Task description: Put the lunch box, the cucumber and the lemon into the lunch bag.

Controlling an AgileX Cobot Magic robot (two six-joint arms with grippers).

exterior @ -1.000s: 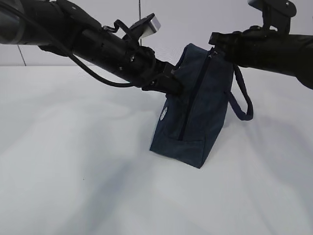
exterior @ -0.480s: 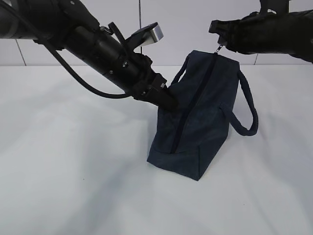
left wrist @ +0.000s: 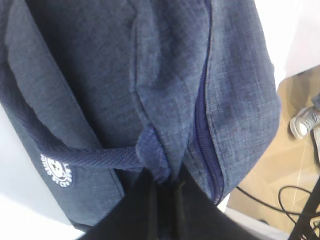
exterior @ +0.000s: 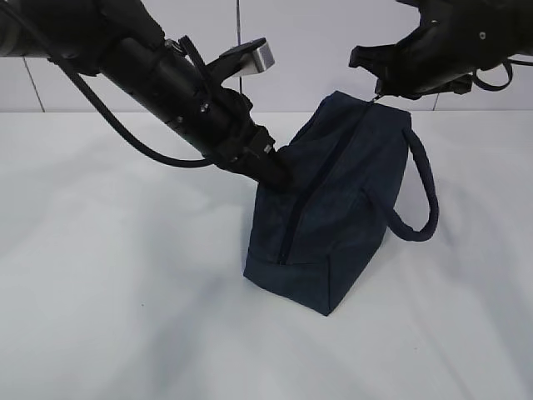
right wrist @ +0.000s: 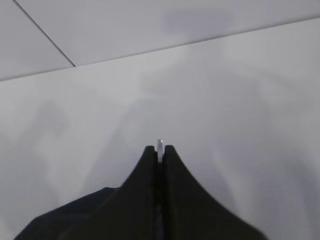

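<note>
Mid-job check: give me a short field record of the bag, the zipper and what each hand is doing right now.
lunch bag: on the white table, tilted, handle hanging to the right
zipper: closed along the part that shows
left hand: shut on the bag's fabric beside the zipper
right hand: shut on the metal zipper pull at the bag's top corner
lunch box, cucumber, lemon: not in view

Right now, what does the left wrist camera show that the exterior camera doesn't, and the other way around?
Only the left wrist view shows the round white logo on the lunch bag, and the left gripper pinching a fold of fabric beside the zipper. Only the exterior view shows the right gripper clamped on the zipper pull at the bag's top, the loop handle hanging free, and the white table. Both show the navy bag, zipped shut, and the left gripper.
</note>
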